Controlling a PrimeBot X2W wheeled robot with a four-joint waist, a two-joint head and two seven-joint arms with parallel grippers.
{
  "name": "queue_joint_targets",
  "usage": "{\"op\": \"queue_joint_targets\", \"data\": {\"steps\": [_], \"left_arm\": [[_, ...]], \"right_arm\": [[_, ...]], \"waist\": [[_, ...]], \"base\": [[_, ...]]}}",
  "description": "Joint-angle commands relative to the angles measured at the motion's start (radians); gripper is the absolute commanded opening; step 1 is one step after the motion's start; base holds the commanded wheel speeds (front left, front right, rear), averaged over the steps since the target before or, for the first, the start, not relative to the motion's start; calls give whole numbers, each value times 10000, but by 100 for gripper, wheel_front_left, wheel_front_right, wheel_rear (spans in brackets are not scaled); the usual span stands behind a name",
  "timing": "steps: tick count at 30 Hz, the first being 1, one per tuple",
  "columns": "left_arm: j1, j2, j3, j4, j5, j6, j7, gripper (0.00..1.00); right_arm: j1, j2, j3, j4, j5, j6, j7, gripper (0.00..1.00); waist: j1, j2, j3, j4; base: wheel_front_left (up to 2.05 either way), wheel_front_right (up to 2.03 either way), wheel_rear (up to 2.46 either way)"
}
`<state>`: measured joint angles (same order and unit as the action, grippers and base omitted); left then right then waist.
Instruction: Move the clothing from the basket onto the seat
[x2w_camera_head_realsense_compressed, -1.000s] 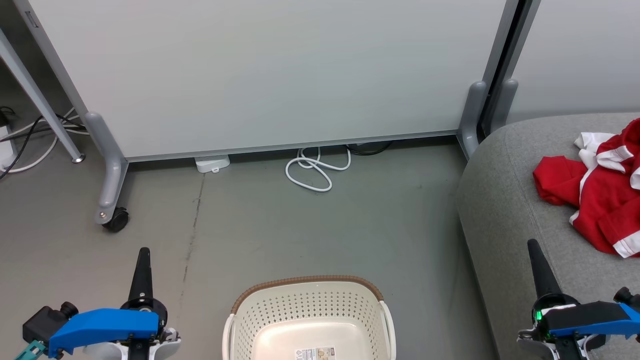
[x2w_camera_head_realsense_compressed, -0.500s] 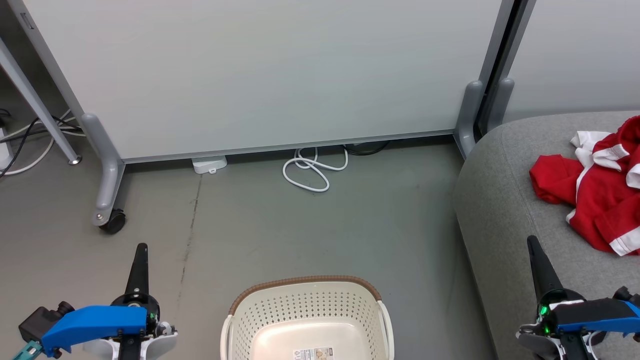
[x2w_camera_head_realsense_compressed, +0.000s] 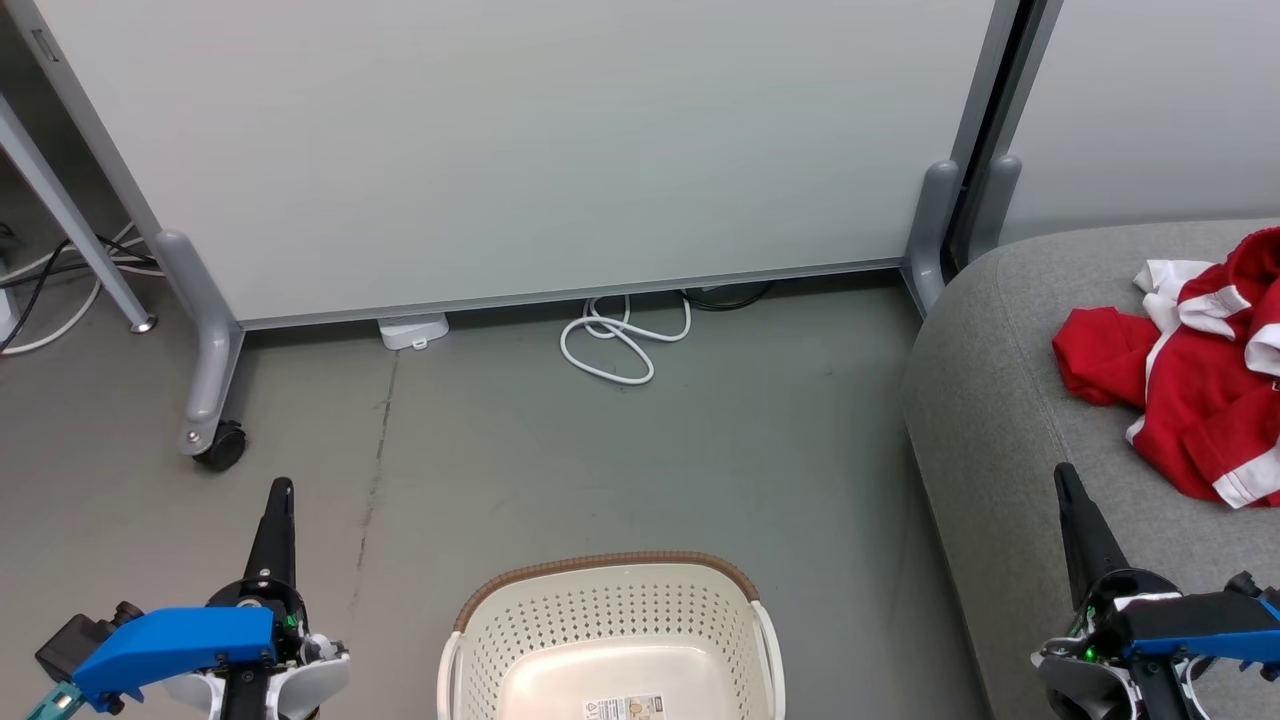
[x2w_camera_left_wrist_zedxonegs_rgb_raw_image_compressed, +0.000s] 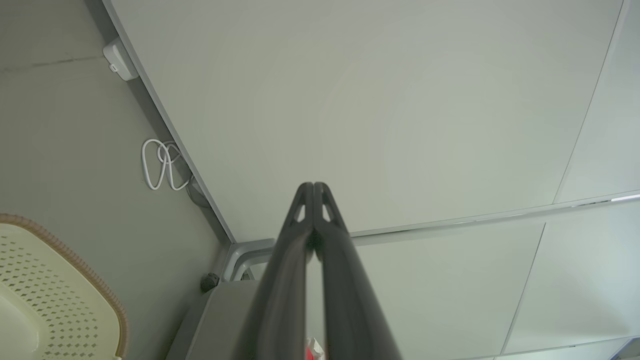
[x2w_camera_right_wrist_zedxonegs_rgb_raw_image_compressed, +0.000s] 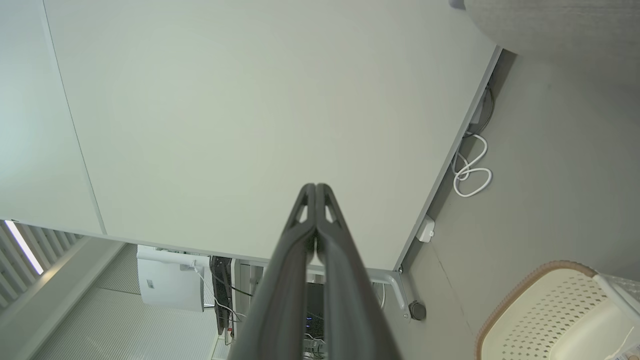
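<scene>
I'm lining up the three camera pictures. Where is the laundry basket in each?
Head view: basket at the bottom centre.
Left wrist view: basket in the lower left corner.
Right wrist view: basket in the lower right corner.
Shared landmark: the coiled white cable on the floor.

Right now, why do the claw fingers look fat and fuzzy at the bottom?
Left wrist view: the left claw sits close to the lens, so it blurs and widens downward. Right wrist view: the right claw, same. Head view: sharp.
</scene>
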<state>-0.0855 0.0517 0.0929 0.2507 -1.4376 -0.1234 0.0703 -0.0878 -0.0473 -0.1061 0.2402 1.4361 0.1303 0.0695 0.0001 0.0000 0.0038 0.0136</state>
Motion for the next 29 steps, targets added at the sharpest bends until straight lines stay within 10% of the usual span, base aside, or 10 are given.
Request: {"op": "queue_joint_targets", "data": {"steps": [1,29], "left_arm": [[-189,0,77,-75,-224,-47,88,0],[-284,-20,239,-67,-1762,-118,477,0]], "right_arm": [[-138,-45,-34,-12,258,6,94,0],[-258,-50,-89,56,1781,7,482,0]], "waist": [[-1,0,-1,-9],[-1,0,-7,-136]], "base": [[0,0,0],[0,0,0]]}}
